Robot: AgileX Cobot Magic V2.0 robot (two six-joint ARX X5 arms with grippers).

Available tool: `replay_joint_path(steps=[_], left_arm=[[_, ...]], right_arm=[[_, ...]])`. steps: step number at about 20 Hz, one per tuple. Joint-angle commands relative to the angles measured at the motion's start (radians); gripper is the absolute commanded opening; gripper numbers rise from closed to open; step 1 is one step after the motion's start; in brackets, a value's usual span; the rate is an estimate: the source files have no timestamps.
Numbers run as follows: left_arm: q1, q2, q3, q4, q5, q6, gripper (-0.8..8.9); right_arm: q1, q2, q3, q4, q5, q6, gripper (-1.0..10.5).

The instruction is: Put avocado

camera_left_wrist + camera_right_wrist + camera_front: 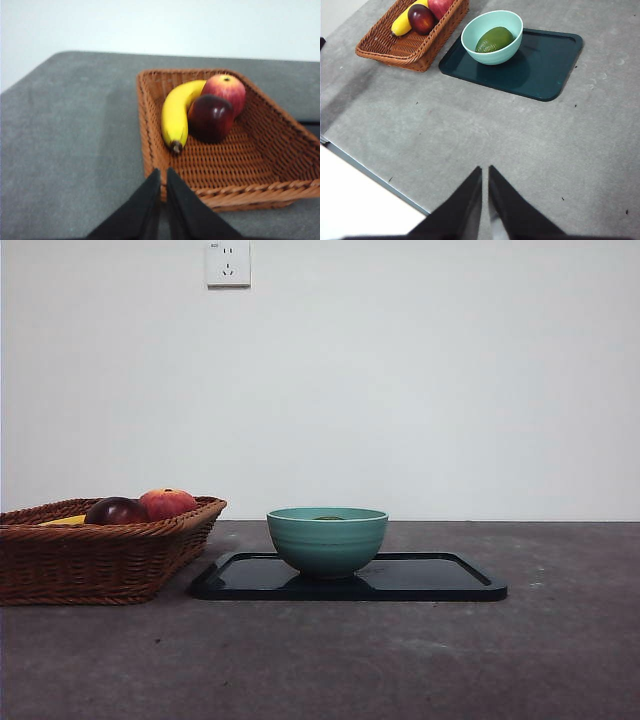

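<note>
In the one teal bowl (492, 37), which stands on the single dark tray (545, 70), lies the one avocado (494, 39). Beside the tray, the one wicker basket (235, 165) holds three fruits: one banana (176, 112), one maroon fruit (210, 118), one red-orange fruit (225, 89). Left gripper (162, 175) and right gripper (485, 172) each have jaws nearly closed, holding nothing; left sits near the basket rim, right over bare table (520, 145).
</note>
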Motion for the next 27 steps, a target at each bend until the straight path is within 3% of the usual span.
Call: replay_joint_path(steps=[1, 27], left_arm=[[0.011, -0.013, -0.022, -0.029, -0.006, -0.006, 0.19], [0.018, -0.046, -0.022, -0.055, -0.013, -0.005, 0.19]], right_arm=[[0.011, 0.0, 0.007, 0.01, 0.003, 0.008, 0.2], [0.011, 0.0, 0.007, 0.01, 0.003, 0.008, 0.2]])
